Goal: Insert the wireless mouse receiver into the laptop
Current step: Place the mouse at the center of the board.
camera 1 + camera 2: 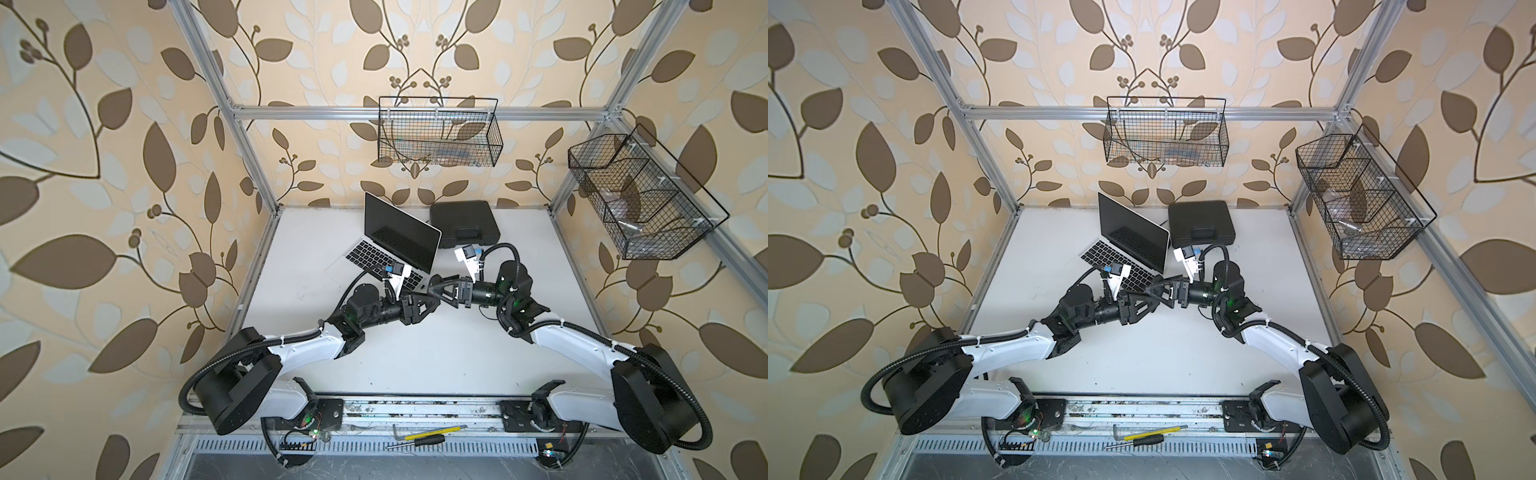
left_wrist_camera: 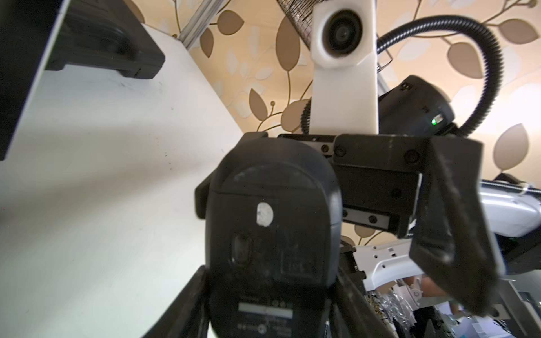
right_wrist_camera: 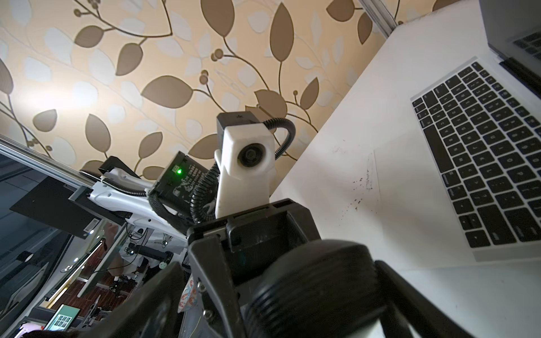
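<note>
The wireless mouse receiver cannot be made out in any view. The black mouse (image 2: 272, 204) is over the white table (image 1: 415, 357), near its middle, just off the near right corner of the laptop (image 1: 395, 245). The left gripper (image 2: 272, 275) is clamped on the mouse's sides, with the underside turned toward the left wrist camera. The right gripper (image 3: 276, 263) faces it from the right, jaws spread wide on either side of the mouse's other end, with one finger (image 2: 456, 222) well clear of the shell. The silver laptop stands open at the far middle, angled, its screen dark. Just right of it lies a closed black plastic case (image 1: 463, 224). A wire basket (image 1: 440, 133) on the far rail holds thin items too dim to name. A divided wire basket (image 1: 640, 199) on the right rail holds small pale pieces in its nearer compartments.
</note>
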Robot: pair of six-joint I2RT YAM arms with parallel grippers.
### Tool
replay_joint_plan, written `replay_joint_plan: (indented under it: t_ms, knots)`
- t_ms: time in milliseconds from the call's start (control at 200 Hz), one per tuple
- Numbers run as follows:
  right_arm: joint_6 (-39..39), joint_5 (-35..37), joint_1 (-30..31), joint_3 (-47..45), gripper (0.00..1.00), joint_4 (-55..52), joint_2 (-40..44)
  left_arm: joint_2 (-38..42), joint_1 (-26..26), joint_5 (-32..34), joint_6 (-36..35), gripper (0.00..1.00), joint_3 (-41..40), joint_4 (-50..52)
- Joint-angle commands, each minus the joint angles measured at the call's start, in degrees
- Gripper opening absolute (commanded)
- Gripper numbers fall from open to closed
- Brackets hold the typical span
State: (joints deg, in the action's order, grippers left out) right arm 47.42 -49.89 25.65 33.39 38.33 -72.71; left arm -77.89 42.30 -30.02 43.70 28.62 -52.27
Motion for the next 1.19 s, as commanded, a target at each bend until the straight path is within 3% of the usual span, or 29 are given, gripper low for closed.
replay_joint_plan:
  t_ms: [0, 255, 320, 380, 420, 435, 515, 585, 640, 710, 765, 925, 1050, 1190]
  knots:
    - [4.7, -2.0, 1.4, 2.3, 0.91, 7.8, -0.8, -2.7, -0.2, -5.5, 7.1, 0.01, 2.0, -13.9]
    - [3.0, -3.5, 0.0, 3.3, 0.43, 5.0, -1.4, -3.8, -1.1, -6.1, 7.6, 0.0, 0.0, -17.6]
    - [2.9, -4.0, -0.9, 4.0, 0.31, 4.7, -1.3, -2.7, -1.6, -6.3, 7.6, 0.08, -0.9, -15.9]
    - [1.6, -4.3, -2.1, 5.0, 0.24, 2.0, -1.1, -1.2, -2.6, -6.3, 6.8, 0.49, -2.2, -13.3]
    - [-1.4, -4.7, -3.1, 6.2, 0.22, -2.3, -0.9, 0.5, -3.7, -6.1, 5.6, 0.93, -3.3, -11.2]
    - [-2.9, -4.8, -3.6, 6.8, 0.21, -4.4, -0.7, 1.3, -4.2, -6.1, 5.0, 0.98, -3.9, -10.2]
    - [-19.4, -3.0, -5.7, 12.0, 0.21, -25.7, -0.4, 8.3, -8.3, -4.1, 1.4, 0.99, -7.3, -0.8]
    - [-38.5, 7.4, -5.2, 19.0, 0.2, -48.8, -1.6, 18.1, -11.8, 1.0, -5.0, 0.99, -8.6, 14.6]
    - [-49.9, 18.1, -3.3, 23.4, 0.19, -60.5, -4.0, 26.7, -12.9, 10.4, -14.0, 0.99, -5.5, 37.3]
    - [-60.6, 32.7, 1.5, 29.3, 0.18, -71.7, -8.8, 34.3, -13.4, 23.2, -23.7, 0.99, -0.1, 57.3]
    - [-65.3, 40.9, 5.9, 31.7, 0.18, -75.2, -12.3, 36.9, -15.1, 28.6, -26.9, 0.99, 2.8, 65.4]
    - [-77.3, 55.1, 15.4, 40.4, 0.12, -82.9, -25.8, 36.4, -20.3, 26.6, -30.7, 0.99, 6.5, 73.5]
    - [-78.3, 56.3, 18.6, 45.4, 0.16, -85.0, -33.0, 35.8, -20.6, 30.7, -30.9, 0.99, 6.5, 74.4]
    - [-77.9, 56.8, 21.4, 46.9, 0.35, -85.7, -36.8, 36.0, -21.4, 34.4, -29.5, 0.99, 6.4, 74.3]
